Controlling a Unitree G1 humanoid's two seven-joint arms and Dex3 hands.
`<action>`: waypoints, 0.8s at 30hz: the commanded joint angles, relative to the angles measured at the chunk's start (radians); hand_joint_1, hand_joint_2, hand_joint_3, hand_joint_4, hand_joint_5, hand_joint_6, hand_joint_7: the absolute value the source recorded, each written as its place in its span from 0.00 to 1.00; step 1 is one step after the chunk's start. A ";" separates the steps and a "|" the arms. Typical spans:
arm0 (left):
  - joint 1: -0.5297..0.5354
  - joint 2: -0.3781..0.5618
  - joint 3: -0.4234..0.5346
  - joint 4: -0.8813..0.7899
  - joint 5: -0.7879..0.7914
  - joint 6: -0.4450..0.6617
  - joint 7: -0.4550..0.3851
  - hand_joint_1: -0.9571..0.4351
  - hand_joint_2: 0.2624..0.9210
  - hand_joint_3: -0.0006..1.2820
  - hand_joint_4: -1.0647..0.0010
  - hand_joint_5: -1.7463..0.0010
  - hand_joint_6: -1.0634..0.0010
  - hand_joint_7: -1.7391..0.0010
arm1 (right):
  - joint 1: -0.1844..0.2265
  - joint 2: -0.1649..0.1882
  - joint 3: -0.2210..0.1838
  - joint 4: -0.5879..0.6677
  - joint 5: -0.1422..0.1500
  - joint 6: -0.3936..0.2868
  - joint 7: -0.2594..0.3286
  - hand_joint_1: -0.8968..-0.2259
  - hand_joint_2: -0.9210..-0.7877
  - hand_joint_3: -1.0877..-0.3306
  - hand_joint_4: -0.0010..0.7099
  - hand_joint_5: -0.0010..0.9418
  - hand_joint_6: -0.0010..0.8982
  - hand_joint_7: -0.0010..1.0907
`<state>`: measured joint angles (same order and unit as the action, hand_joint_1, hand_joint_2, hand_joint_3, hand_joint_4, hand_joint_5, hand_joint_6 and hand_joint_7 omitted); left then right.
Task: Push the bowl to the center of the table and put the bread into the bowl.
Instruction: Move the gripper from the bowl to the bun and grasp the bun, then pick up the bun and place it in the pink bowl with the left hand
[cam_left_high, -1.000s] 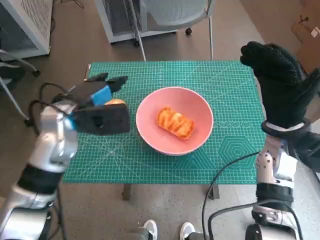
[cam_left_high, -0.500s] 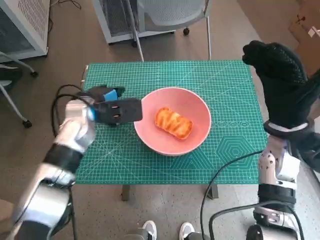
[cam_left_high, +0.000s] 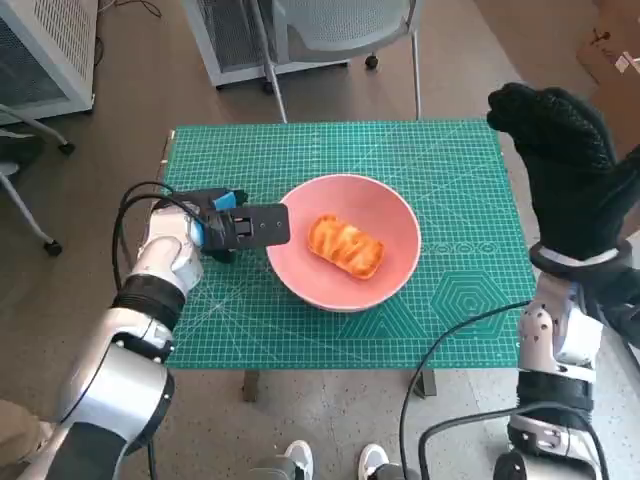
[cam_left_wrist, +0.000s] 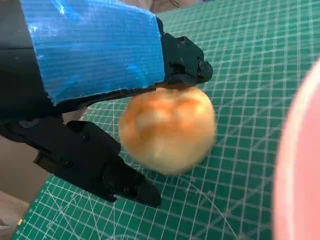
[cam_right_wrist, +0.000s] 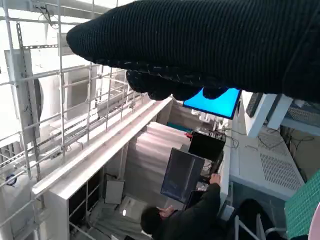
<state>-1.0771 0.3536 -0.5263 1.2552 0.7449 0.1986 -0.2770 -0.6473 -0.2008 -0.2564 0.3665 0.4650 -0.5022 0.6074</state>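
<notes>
The pink bowl (cam_left_high: 300, 270) stands near the middle of the green mat (cam_left_high: 450, 160), with a glazed bread (cam_left_high: 346, 246) lying inside it. My left hand (cam_left_high: 225, 228) lies low on the mat, just left of the bowl's rim. In the left wrist view a round golden bun (cam_left_wrist: 167, 130) sits on the mat between that hand's (cam_left_wrist: 95, 55) upper fingers and its lower finger; the upper ones touch the bun's top. The bowl's edge (cam_left_wrist: 300, 165) shows close by. The head view hides the bun under the hand. My gloved right hand (cam_left_high: 565, 165) hangs high over the table's right edge, holding nothing.
A chair (cam_left_high: 330, 30) stands behind the table's far edge. White shoes (cam_left_high: 335, 462) show at the near edge. A black cable (cam_left_high: 450, 340) runs by the right front corner. In the right wrist view a person (cam_right_wrist: 190, 220) sits at monitors.
My left hand has dropped and drawn in over the round bun beside the bowl, and the bun no longer shows in the head view. The right hand has stayed raised.
</notes>
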 joint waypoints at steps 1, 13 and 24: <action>0.008 -0.012 -0.037 0.035 0.023 -0.004 0.033 0.95 0.85 0.19 0.38 0.27 0.39 0.91 | 0.024 0.001 0.000 0.003 -0.003 0.009 -0.004 0.34 0.00 0.44 0.41 0.00 0.41 0.00; 0.003 0.081 -0.014 -0.137 -0.018 -0.063 0.054 0.69 0.96 0.09 0.36 0.36 0.42 0.28 | 0.026 0.004 -0.002 -0.012 0.012 0.022 -0.001 0.33 0.00 0.44 0.41 0.00 0.41 0.00; 0.196 0.234 0.170 -0.898 -0.038 0.009 0.008 0.69 0.99 0.04 0.32 0.32 0.37 0.39 | 0.023 0.014 0.004 -0.011 0.012 0.018 0.005 0.34 0.00 0.44 0.41 0.00 0.41 0.00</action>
<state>-1.0088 0.4996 -0.4592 0.7923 0.7295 0.1701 -0.2379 -0.6471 -0.1949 -0.2569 0.3534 0.4719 -0.4942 0.6077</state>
